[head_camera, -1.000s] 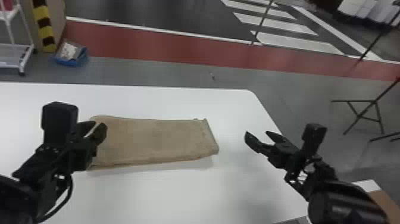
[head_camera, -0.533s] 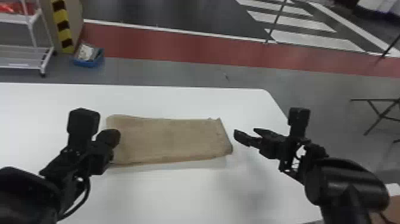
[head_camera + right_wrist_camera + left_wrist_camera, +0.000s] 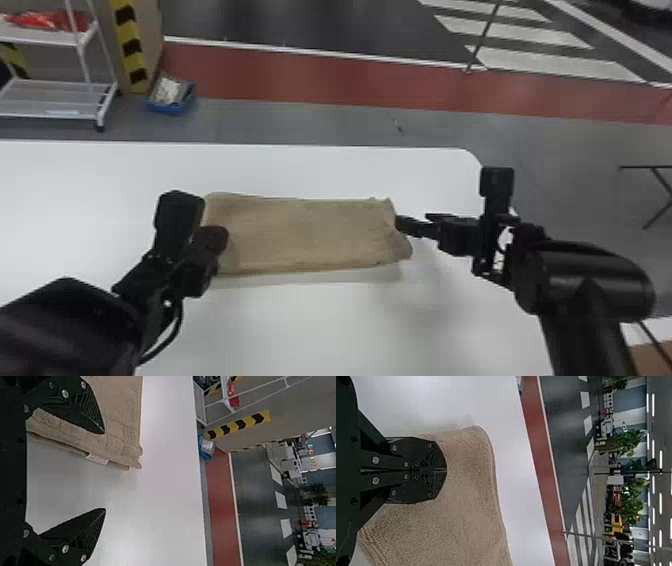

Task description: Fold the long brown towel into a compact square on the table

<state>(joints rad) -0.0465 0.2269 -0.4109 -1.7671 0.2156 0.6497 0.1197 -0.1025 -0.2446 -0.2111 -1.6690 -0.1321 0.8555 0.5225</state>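
Observation:
The brown towel [image 3: 305,232] lies folded as a long flat rectangle on the white table [image 3: 320,325]. At its left end is my left gripper [image 3: 215,240]; in the left wrist view that gripper [image 3: 446,471] is shut, its fingers together over the towel [image 3: 466,506], and no cloth shows pinched between them. My right gripper [image 3: 407,225] is at the towel's right end. Seen from the right wrist, the gripper [image 3: 105,471] is wide open, one finger over the towel's end [image 3: 123,427] and the other over bare table. A small white tag [image 3: 97,458] pokes out at the towel's edge.
White table surface surrounds the towel in front and behind. Beyond the table's far edge, a blue bin [image 3: 172,100] and a white rack [image 3: 60,95] stand on the floor at the left. The table's right edge runs beneath my right arm.
My right gripper has moved left, from apart from the towel to its right end. The head view has shifted, so table and towel appear farther right. The towel keeps its shape.

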